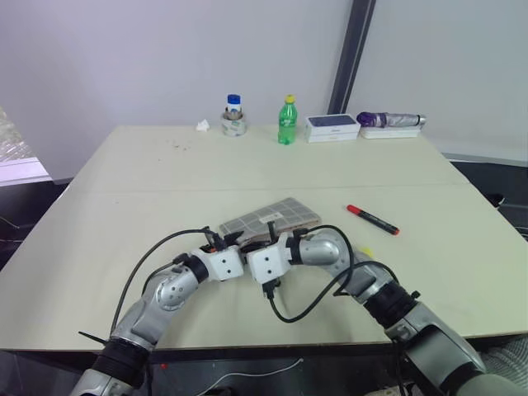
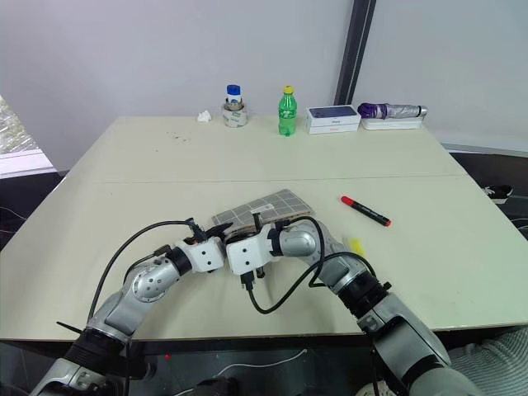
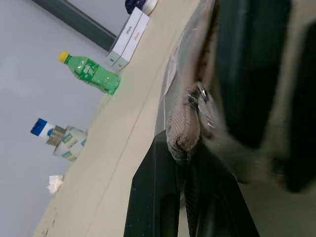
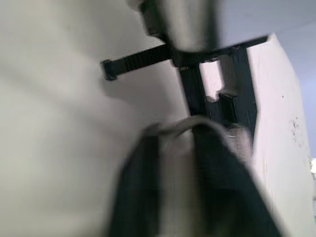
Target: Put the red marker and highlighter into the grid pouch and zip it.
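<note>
Pouch count: one grid pouch (image 1: 270, 219), left gripper (image 3: 183, 148) clamped on it; one red marker (image 1: 372, 219) (loose); right gripper (image 4: 190, 143) jaws unclear.

Both arms bend inward, left gripper (image 1: 233, 242) clamped tight beside right gripper (image 1: 266, 240).

Along the table's (image 1: 165, 190) far edge stood a tape roll (image 1: 234, 125) with a blue-capped bottle, a green bottle (image 1: 286, 121), a white box (image 1: 332, 126) and a folded umbrella (image 1: 389, 120).
</note>
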### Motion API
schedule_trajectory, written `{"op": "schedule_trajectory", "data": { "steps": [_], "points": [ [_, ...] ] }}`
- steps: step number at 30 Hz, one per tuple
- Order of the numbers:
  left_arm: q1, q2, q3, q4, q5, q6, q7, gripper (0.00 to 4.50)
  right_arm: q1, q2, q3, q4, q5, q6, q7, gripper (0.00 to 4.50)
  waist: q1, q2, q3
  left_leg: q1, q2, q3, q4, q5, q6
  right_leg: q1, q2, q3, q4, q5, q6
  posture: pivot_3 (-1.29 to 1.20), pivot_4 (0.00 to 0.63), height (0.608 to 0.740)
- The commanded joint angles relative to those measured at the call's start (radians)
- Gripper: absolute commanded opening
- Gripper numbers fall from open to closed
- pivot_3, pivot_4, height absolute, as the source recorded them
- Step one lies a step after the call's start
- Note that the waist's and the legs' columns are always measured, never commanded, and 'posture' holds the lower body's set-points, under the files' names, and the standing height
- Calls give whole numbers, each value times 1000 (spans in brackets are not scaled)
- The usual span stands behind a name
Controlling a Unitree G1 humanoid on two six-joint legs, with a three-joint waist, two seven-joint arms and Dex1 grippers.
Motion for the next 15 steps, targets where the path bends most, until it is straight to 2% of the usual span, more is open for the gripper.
{"op": "schedule_trajectory", "data": {
  "steps": [1, 3, 4, 11, 13, 15],
  "points": [
    [-11, 20, 30, -31, -17, -30, 21, 0, 53, -55, -69, -77, 34, 25, 7, 2889, 2, 0, 0, 0, 0, 0, 0, 0, 0, 0, 0, 0, 0, 0, 0, 0, 150, 740],
    [-11, 25, 35, -32, -19, -32, 27, 0, 100, -89, -94, -109, 50, 26, 7, 4038, 2, 0, 0, 0, 0, 0, 0, 0, 0, 0, 0, 0, 0, 0, 0, 0, 150, 740],
    [-11, 28, 36, -32, -17, -35, 32, 0, 134, -94, -124, -133, 92, 61, 10, 4470, 1, 0, 0, 0, 0, 0, 0, 0, 0, 1, 0, 0, -1, 0, 0, 0, 150, 740],
    [-9, 53, 42, -6, -1, -67, 69, 0, 343, -71, -418, -347, 373, 364, -74, 4470, 2, 0, 0, 0, 1, 0, 0, 0, 0, 1, -1, -1, -1, 0, 0, 0, 150, 740],
    [-9, 58, 43, 1, -7, -73, 73, 0, 425, -34, -502, -415, 432, 441, -146, 4470, 2, 0, 0, 0, 1, -1, 0, 0, 0, 2, -1, -1, -1, 0, 0, 0, 150, 740],
    [-14, 60, 44, 12, -11, -80, 77, 0, 531, -4, -566, -485, 428, 458, -233, 4470, 7, 0, 0, 0, 1, -1, -1, 0, 0, 2, -1, -1, -1, 0, 0, 0, 150, 740]
  ]
}}
